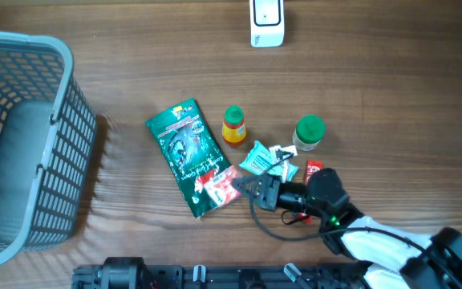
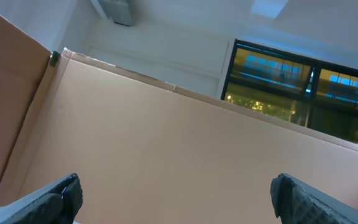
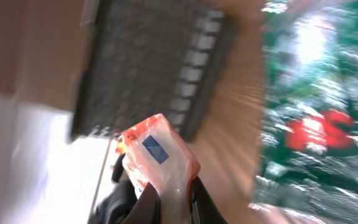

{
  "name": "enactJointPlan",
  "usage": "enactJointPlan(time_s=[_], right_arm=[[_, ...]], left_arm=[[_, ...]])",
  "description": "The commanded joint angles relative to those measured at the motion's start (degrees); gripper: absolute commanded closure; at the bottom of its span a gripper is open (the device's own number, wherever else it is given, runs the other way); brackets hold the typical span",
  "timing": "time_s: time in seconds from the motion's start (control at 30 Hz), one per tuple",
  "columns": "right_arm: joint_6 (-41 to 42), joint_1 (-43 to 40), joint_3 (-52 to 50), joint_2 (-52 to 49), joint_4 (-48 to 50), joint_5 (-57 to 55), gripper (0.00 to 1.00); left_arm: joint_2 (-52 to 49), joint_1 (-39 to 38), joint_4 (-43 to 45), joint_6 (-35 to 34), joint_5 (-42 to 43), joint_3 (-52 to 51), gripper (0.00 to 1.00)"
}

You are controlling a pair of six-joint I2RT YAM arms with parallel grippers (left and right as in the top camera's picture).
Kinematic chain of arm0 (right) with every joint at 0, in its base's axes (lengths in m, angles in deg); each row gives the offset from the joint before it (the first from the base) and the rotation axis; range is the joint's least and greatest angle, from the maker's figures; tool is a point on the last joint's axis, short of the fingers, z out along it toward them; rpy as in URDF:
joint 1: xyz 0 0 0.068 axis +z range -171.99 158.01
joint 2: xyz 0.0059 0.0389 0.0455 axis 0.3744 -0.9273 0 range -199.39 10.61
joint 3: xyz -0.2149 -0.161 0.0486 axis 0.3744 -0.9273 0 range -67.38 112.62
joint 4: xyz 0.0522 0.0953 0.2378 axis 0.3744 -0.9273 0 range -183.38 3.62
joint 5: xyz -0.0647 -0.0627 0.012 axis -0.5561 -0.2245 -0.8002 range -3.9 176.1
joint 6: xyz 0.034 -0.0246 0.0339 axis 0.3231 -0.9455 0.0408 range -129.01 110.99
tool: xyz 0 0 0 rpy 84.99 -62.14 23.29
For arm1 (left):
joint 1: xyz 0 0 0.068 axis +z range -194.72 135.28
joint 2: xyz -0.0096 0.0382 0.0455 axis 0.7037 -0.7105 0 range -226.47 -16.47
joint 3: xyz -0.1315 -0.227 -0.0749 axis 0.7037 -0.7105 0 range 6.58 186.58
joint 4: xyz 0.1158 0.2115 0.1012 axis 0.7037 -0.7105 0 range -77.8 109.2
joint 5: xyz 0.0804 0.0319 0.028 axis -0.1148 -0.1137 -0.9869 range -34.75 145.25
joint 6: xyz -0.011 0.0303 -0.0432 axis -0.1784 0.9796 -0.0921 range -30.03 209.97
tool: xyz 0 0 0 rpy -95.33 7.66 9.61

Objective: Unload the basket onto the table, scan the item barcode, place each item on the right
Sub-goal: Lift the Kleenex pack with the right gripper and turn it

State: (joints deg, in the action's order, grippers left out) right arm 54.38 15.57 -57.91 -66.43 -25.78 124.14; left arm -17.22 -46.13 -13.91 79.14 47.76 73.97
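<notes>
My right gripper (image 1: 245, 188) is shut on a red and white plastic packet (image 1: 221, 186) near the front middle of the table. The right wrist view shows the same packet (image 3: 157, 155), orange-red with a blue label, pinched at its lower end in my right gripper (image 3: 178, 199). No barcode on it can be made out. A white scanner (image 1: 266, 22) stands at the far edge. My left gripper (image 2: 176, 199) is open and empty, facing a beige wall.
A grey mesh basket (image 1: 22, 144) fills the left side. A green foil packet (image 1: 184, 152) lies beside the held packet. An orange bottle (image 1: 233, 125), a green-lidded jar (image 1: 309, 132), a teal packet (image 1: 257, 159) and a small red item (image 1: 314, 169) cluster nearby.
</notes>
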Motion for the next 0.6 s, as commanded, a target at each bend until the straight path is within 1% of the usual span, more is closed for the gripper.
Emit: enactJointPlan(time_s=[0.0, 0.03, 0.1, 0.13, 0.17, 0.33, 0.43, 0.57], right_arm=[[-4.9, -0.2, 0.26, 4.2, 7.56, 16.52, 0.95], [-4.72, -0.2, 0.26, 4.87, 10.84, 19.34, 0.95], [-2.38, -0.2, 0.26, 5.27, 25.97, 27.19, 0.95], [-0.68, -0.2, 0.26, 5.27, 32.22, 29.24, 0.95], [0.48, -0.2, 0.57, 5.81, 34.23, 30.21, 0.95], [1.22, -0.2, 0.7, 6.67, 34.27, 32.02, 0.96], [1.05, -0.2, 0.92, 6.67, 34.27, 35.3, 0.95], [1.29, -0.22, 3.72, 6.67, 34.27, 38.73, 0.95]], left_arm=[[0.44, 0.42, -0.2, 0.07, -0.13, -0.07, 0.0], [0.44, 0.42, -0.17, 0.07, -0.13, -0.07, 0.0], [0.44, 0.42, -0.2, 0.07, -0.13, -0.07, 0.0], [0.44, 0.42, -0.17, 0.07, -0.13, -0.07, 0.0], [0.44, 0.42, -0.22, 0.07, -0.13, -0.07, 0.0], [0.44, 0.42, -0.61, 0.07, -0.11, -0.07, 0.0], [0.44, 0.42, -0.61, 0.07, -0.11, -0.07, 0.0], [0.44, 0.42, -0.68, 0.07, -0.11, -0.07, 0.0]])
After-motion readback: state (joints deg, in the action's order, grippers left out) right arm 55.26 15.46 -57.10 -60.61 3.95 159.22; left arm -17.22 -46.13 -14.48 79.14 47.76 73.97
